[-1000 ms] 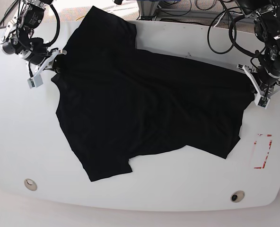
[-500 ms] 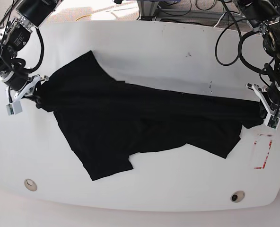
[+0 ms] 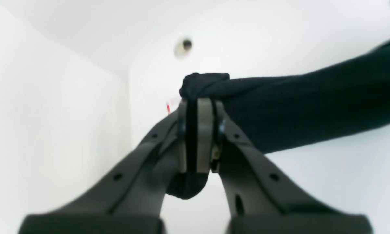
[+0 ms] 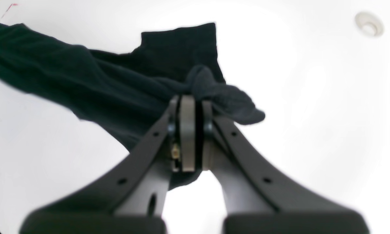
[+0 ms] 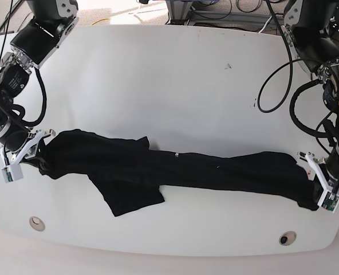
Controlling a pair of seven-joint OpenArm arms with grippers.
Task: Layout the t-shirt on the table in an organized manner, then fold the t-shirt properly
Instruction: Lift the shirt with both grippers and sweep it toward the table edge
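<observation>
The black t-shirt (image 5: 175, 169) is held up, pulled into a long, narrow, bunched band above the front half of the white table (image 5: 169, 80), with one sleeve (image 5: 129, 200) sticking out toward the front edge. At the right end of the band my left gripper (image 5: 323, 197) is shut on a corner of cloth; the left wrist view shows the fingertips (image 3: 198, 107) pinching the t-shirt (image 3: 312, 107). My right gripper (image 5: 31, 152) is shut on the band's left end, and its wrist view shows a wad of t-shirt (image 4: 116, 87) clamped at the gripper (image 4: 191, 104).
Two small round holes (image 5: 36, 223) (image 5: 287, 237) sit near the table's front corners. A sliver of red tape (image 3: 168, 107) shows just behind the left gripper. Cables and equipment (image 5: 215, 11) crowd the space beyond the table's far edge.
Both grippers have come toward the front edge and moved apart, dragging the t-shirt with them. The cloth has gone from a broad spread to a thin stretched band.
</observation>
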